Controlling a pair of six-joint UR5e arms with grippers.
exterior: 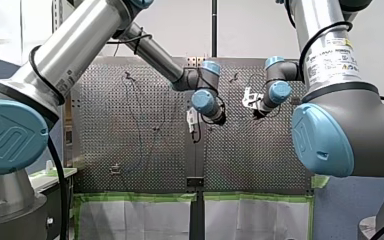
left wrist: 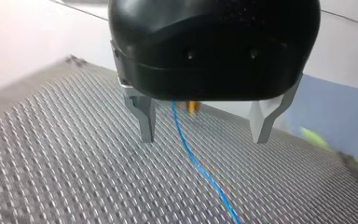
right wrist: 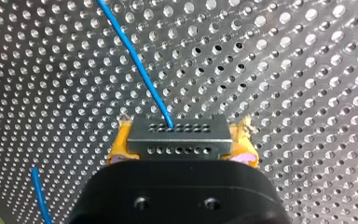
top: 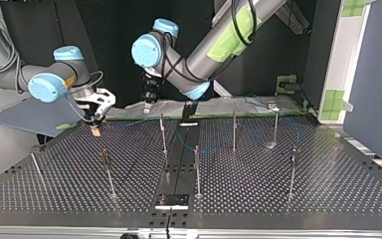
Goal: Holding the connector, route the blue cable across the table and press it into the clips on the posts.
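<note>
One grey connector (right wrist: 177,133) is clamped between the yellow pads (right wrist: 120,142) of my right gripper (right wrist: 182,140), visible in the right wrist view. The blue cable (right wrist: 135,60) leaves it over the table (right wrist: 284,70). The left wrist view alone shows my left gripper (left wrist: 204,139) wide open, empty, above the cable.

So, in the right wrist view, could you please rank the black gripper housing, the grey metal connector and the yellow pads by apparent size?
Largest: black gripper housing, also nearest the camera.
Then: grey metal connector.
Smallest: yellow pads, mostly hidden.
</note>
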